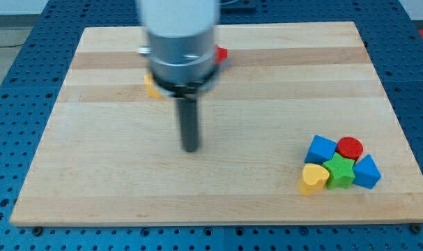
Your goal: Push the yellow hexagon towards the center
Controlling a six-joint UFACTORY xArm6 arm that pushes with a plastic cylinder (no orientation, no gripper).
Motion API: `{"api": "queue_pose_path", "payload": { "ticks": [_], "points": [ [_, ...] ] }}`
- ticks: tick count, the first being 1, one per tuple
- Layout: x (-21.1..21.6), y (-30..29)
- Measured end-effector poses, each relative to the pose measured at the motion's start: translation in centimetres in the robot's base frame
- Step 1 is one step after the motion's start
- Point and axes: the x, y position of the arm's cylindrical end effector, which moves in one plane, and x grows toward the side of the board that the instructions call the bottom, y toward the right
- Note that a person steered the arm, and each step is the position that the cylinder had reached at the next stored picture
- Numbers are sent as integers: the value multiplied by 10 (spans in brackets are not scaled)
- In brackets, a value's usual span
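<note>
A yellow block [151, 86], mostly hidden behind the arm's body, shows only as a small piece at the upper left of the board; its shape cannot be made out. My tip [190, 148] rests on the board near the middle, below and to the right of that yellow block, well apart from it. A red block [222, 53] peeks out from behind the arm at the view's top.
A cluster sits at the lower right: a blue cube [320, 148], a red cylinder [350, 148], a green star [339, 171], a blue triangle [367, 172] and a yellow heart [313, 178]. The wooden board [267, 90] lies on a blue perforated table.
</note>
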Motion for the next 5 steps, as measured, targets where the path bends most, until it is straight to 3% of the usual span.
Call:
{"api": "queue_pose_path", "payload": {
  "ticks": [2, 3, 5],
  "points": [
    [-69, -178],
    [-111, -201],
    [-142, -131]
  ]
}}
